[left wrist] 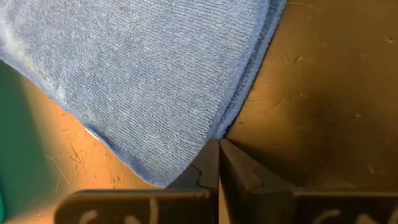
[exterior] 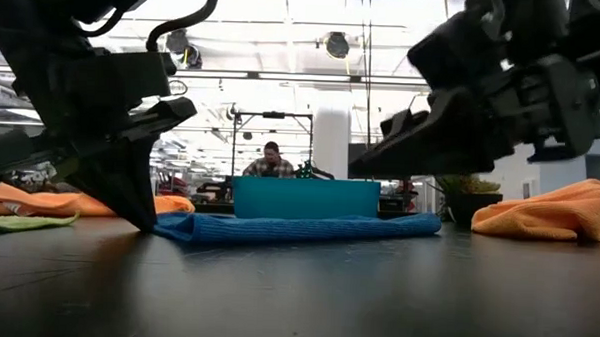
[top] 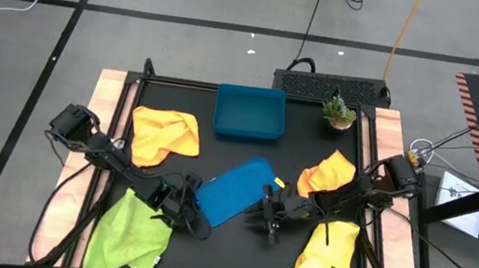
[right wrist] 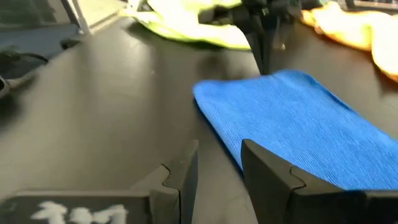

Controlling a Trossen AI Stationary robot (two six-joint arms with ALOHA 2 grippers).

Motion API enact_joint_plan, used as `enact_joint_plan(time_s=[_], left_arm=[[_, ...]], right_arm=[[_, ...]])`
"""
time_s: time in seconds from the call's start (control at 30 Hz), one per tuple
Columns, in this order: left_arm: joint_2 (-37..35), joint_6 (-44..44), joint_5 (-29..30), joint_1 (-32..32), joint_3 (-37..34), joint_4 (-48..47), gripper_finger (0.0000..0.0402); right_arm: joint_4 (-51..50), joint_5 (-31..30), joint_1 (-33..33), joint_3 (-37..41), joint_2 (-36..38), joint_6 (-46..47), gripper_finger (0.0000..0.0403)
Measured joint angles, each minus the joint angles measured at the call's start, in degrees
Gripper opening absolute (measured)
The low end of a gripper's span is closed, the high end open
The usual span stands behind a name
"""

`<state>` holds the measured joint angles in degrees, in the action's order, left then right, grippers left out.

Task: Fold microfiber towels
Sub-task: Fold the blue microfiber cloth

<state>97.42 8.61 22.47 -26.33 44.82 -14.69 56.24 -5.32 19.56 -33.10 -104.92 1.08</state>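
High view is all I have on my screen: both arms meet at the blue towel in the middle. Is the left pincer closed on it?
Observer: The left pincer is shut, right at the blue towel's edge. I cannot tell whether any cloth is caught.
Reviewer: And the right one?
Observer: The right pincer is open and holds nothing; the towel lies just ahead of it.
Reviewer: Is the towel lifted anywhere?
Observer: No. The low view shows it lying flat on the table, with the left pincer down at its corner.
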Motion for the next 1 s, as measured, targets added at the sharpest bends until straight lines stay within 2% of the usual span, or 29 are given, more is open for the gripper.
enact_joint_plan(time_s=[0.1,0.4,0.77,1.0], left_arm=[[0.1,0.6,0.2,0.1,0.1,1.4,0.0005],[0.3,0.0,0.1,0.1,0.5,2.4,0.0009],[0.1,-1.6,3.5,-0.3,0.7,2.1,0.0150],[0.1,-2.9,6.2,-1.3,0.8,-1.0,0.0193]], right_arm=[[3.4,2.5,0.1,0.0,-0.1,-0.3,0.0116],[3.9,2.5,0.1,0.0,0.2,-0.7,0.0116],[3.7,2.4,0.1,0.0,0.2,-0.4,0.0117],[3.5,2.2,0.0,0.0,0.2,-0.4,0.0117]])
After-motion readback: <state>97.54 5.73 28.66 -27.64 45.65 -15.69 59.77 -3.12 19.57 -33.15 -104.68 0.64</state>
